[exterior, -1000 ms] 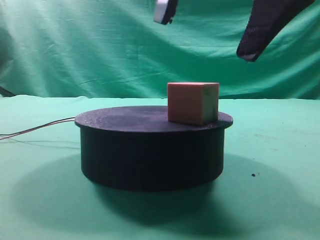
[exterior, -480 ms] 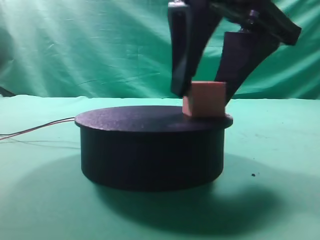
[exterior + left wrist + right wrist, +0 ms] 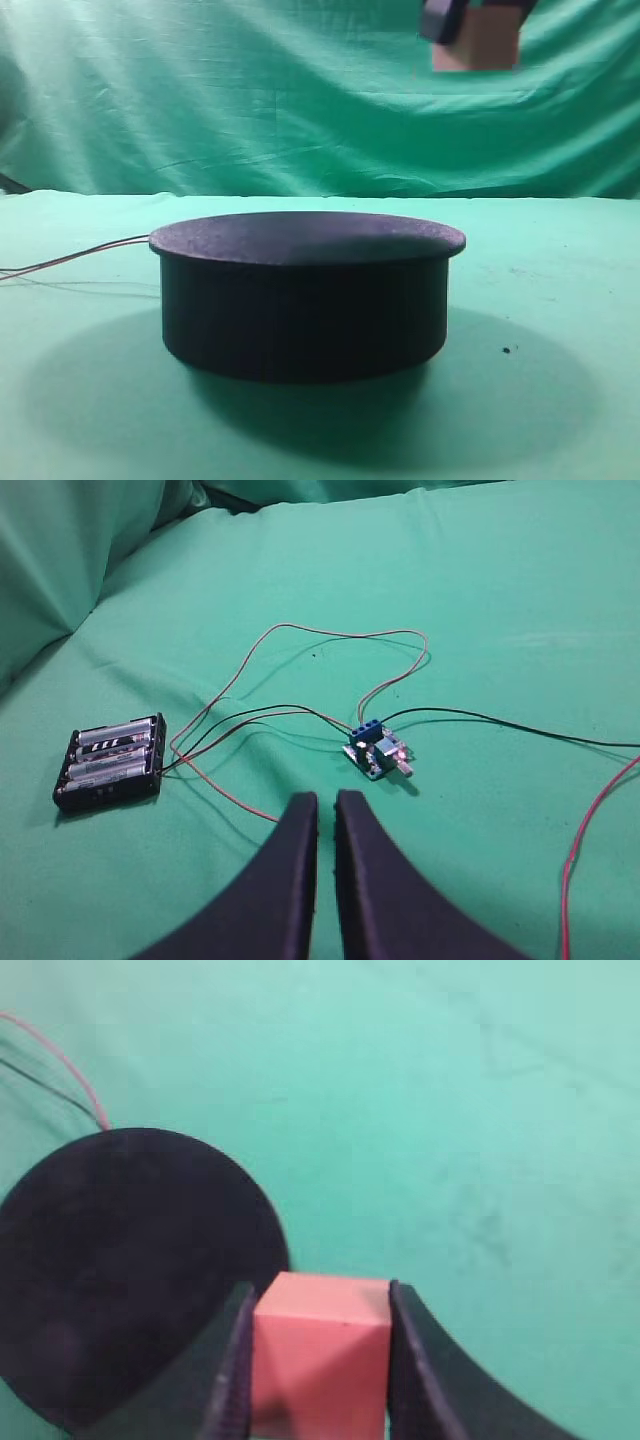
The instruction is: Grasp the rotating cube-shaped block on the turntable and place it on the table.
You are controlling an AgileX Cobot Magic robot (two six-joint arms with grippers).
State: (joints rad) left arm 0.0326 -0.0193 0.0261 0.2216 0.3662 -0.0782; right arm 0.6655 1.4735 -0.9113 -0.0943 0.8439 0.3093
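Note:
The salmon-pink cube-shaped block (image 3: 320, 1355) is clamped between the two black fingers of my right gripper (image 3: 320, 1305), high above the table. In the exterior high view the block (image 3: 485, 42) hangs at the top right, well above the black turntable (image 3: 305, 295), with the right gripper (image 3: 470, 25) mostly cut off by the frame's top edge. The turntable's top (image 3: 130, 1260) is bare. My left gripper (image 3: 326, 802) hovers over the green table (image 3: 500, 600) away from the turntable, its fingers nearly touching with nothing between them.
A black battery holder (image 3: 110, 760) and a small blue circuit board (image 3: 378, 752) lie on the cloth, joined by red and black wires (image 3: 330, 635). Thin wires (image 3: 75, 258) trail left from the turntable. Green backdrop (image 3: 200, 90) hangs behind.
My right gripper came down around the block on the turntable, shut on it and lifted it up toward the frame's top. The turntable top is now bare.

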